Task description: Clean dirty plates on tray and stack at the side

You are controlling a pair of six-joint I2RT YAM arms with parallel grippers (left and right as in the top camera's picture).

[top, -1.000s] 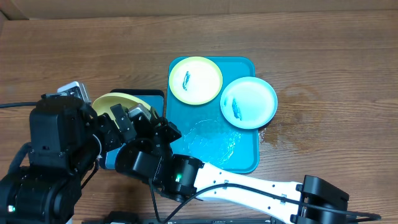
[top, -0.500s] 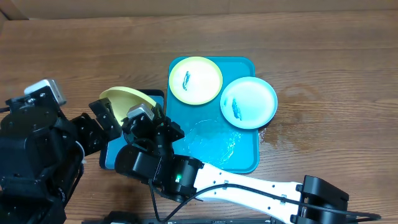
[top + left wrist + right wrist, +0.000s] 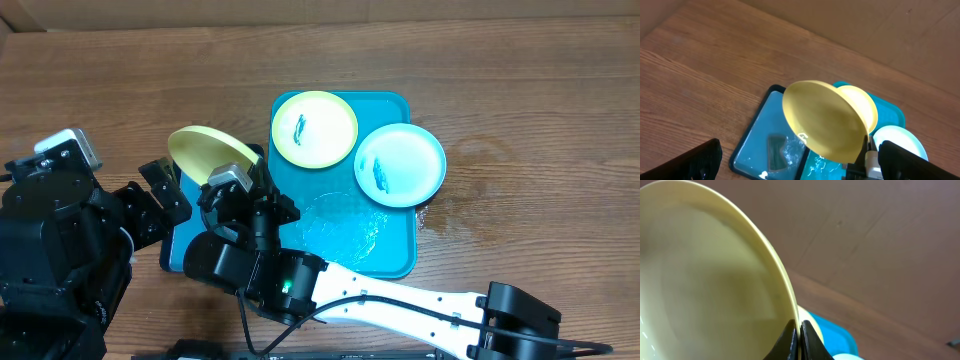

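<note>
My right gripper (image 3: pixel 798 330) is shut on the rim of a yellow-green plate (image 3: pixel 705 280) and holds it tilted on edge above the small tray; overhead the plate (image 3: pixel 208 152) stands left of the teal tray (image 3: pixel 395 250). A second yellow-green plate (image 3: pixel 315 128) with a dark blue smear lies on the teal tray's far left. A pale blue-white plate (image 3: pixel 400 165) with a smear lies over the tray's right rim. My left gripper (image 3: pixel 800 167) is open and empty, left of the held plate (image 3: pixel 822 122).
A smaller dark-rimmed blue tray (image 3: pixel 754 142) with a grey sponge (image 3: pixel 776 152) and water sits under the held plate, against the teal tray's left side. Water glistens on the teal tray's near half. A wet patch marks the wood at its right edge.
My left arm has drawn back to the left, away from the plate. My right gripper has raised and tipped the yellow-green plate more upright.
</note>
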